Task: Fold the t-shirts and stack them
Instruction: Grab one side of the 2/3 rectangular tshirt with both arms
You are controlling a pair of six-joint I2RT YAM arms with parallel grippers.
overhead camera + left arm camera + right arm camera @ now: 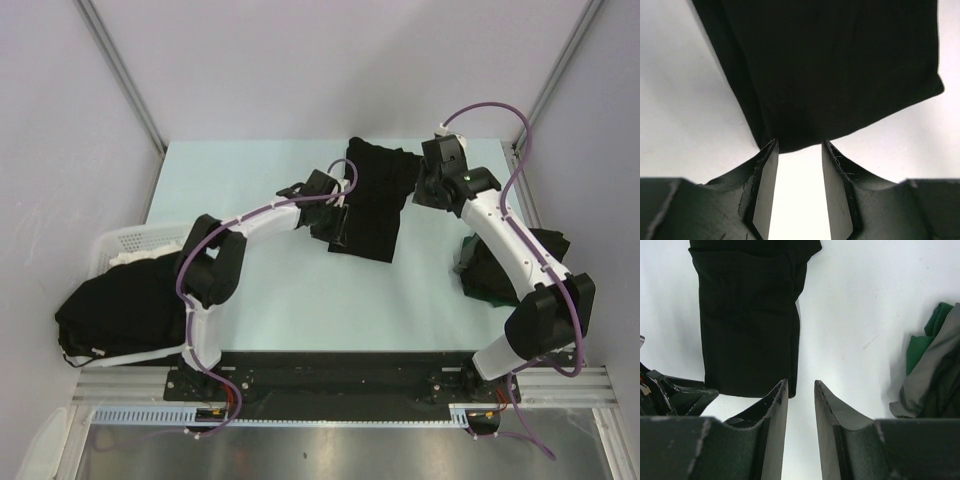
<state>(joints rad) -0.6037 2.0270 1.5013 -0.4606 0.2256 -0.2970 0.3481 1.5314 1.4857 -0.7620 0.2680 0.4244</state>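
The left pincer [799, 142] stood spread and empty, its tips at the near hem of the folded black t-shirt [840, 65], which lay toward the far middle of the worktop [280, 300]. The right pincer [801, 382] was likewise parted, gripping nothing, held well above the worktop near that shirt's right side. At the left, the white basket [122, 240] held a heap of black shirts [120, 305] that covered most of it. The right arm half hid a dark pile [482, 282], seemingly with green and grey cloth in it.
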